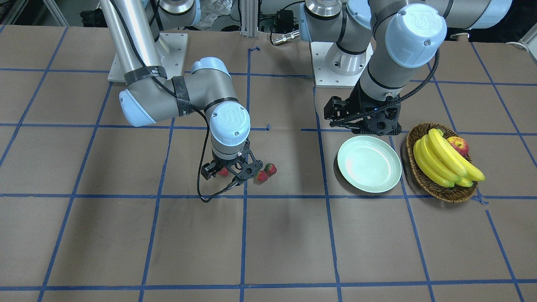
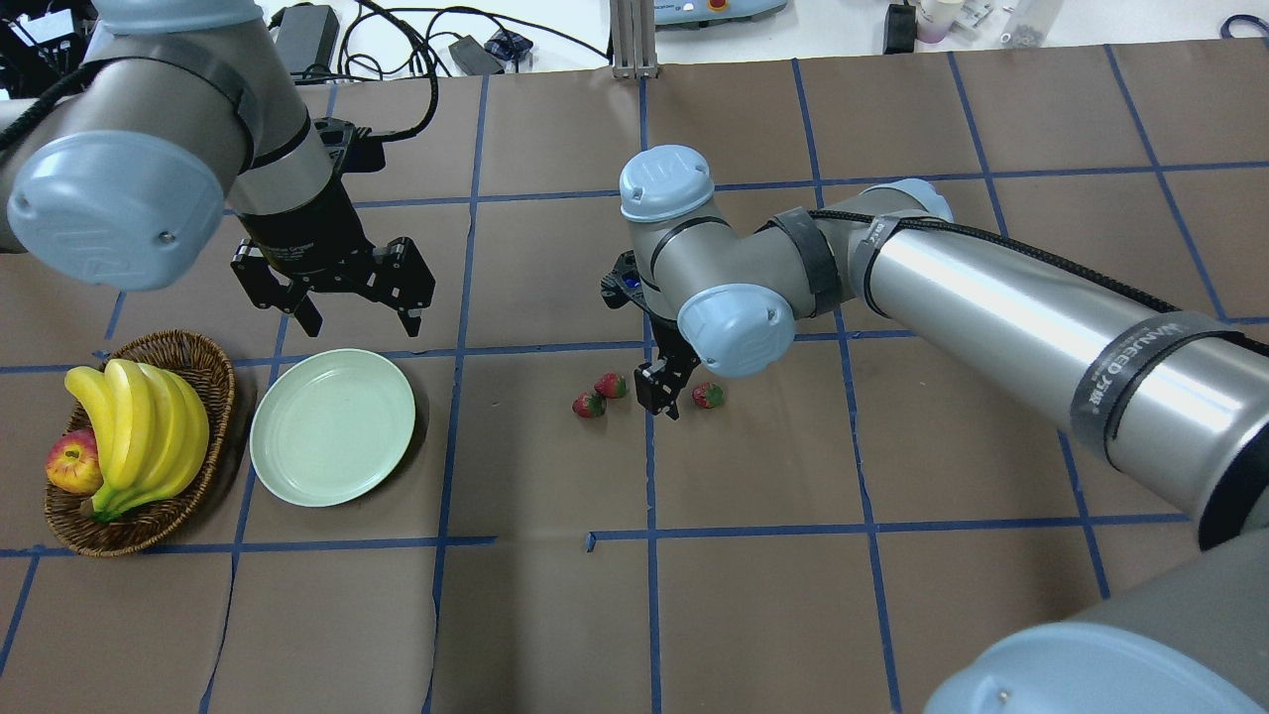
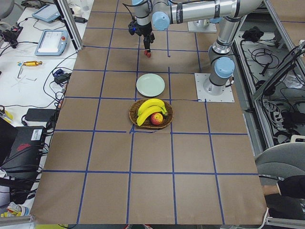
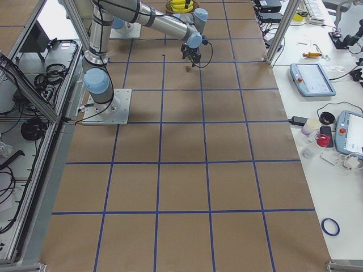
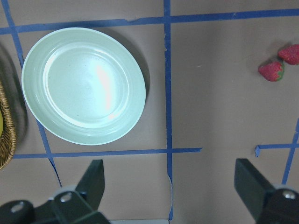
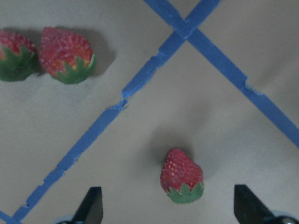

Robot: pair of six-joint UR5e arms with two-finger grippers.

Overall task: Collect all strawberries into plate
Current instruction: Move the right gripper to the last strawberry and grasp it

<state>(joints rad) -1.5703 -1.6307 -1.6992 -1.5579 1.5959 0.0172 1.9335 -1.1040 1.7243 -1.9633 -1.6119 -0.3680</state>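
Plainly, the right jaws hung spread wide over one strawberry (image 6: 181, 175) on the tabletop (image 2: 753, 595) (two more strawberries (image 2: 611, 385) lay nearby); left jaws, likewise released, hovered near the plate (image 2: 332, 426).

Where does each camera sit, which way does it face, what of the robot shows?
Front-facing: across the table, facing the robot; both arms.
Overhead: behind the robot, looking forward and down; both arms.
Exterior left: table end by the basket; both arms.
Exterior right: opposite end; right arm.
Left wrist: down at the plate; left gripper fingertips.
Right wrist: down at three strawberries; right gripper fingertips.
Shared: both wrist views show the same two strawberries.
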